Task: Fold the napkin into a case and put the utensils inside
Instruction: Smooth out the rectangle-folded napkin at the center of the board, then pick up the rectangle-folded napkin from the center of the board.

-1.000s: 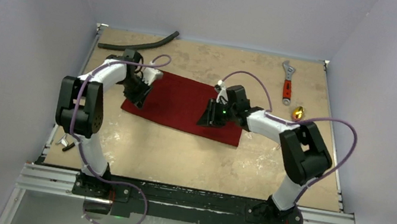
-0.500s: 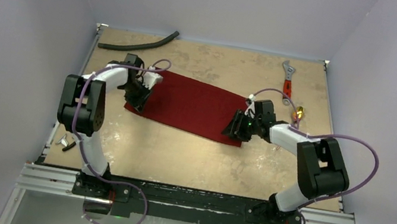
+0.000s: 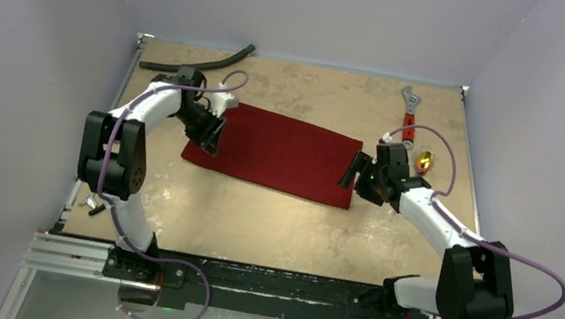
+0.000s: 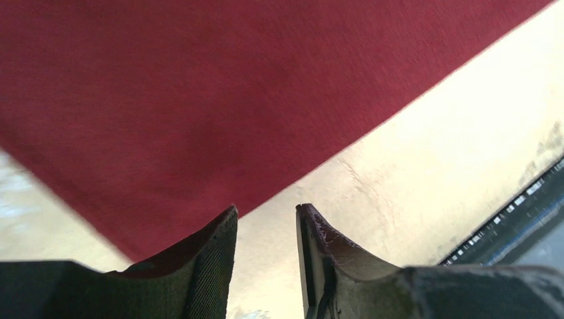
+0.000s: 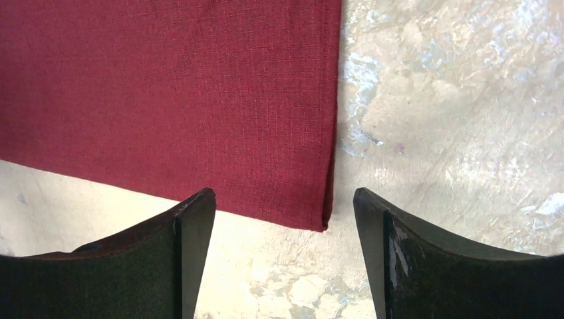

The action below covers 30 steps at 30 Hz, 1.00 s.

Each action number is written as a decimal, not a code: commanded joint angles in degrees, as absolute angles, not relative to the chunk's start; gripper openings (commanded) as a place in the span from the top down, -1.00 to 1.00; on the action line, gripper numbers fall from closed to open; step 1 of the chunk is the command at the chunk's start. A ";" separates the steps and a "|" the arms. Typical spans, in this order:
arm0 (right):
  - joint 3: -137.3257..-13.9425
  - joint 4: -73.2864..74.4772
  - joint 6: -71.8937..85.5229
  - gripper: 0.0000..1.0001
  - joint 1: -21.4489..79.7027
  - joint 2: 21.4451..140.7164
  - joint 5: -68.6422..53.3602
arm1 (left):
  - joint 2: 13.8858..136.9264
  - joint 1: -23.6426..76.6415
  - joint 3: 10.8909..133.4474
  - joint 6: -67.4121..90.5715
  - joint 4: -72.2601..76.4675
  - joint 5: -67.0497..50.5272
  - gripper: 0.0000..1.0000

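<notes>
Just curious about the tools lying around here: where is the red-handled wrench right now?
In the top view, the wrench lies near the far right corner of the table, just beyond the gold utensil and to the right of the napkin.

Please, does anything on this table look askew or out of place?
The napkin lies flat but askew, its long sides slanting against the edges of the table. A red-handled wrench and a black hose at the far edge seem foreign to this job.
</notes>
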<state>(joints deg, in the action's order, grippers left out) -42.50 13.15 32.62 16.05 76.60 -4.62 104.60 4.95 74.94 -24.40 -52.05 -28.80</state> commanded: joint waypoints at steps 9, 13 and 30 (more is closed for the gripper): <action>-36.23 10.34 39.56 -0.36 16.00 79.44 -5.27 | 105.07 -4.26 78.33 -24.40 -44.04 -16.35 0.26; -35.15 7.36 40.50 -0.25 16.00 80.94 -7.59 | 105.41 -4.35 74.74 -25.03 -42.67 -19.35 0.29; -28.95 4.70 48.12 0.03 16.00 76.34 -9.71 | 106.55 -4.22 66.11 -25.96 -35.27 -15.18 0.52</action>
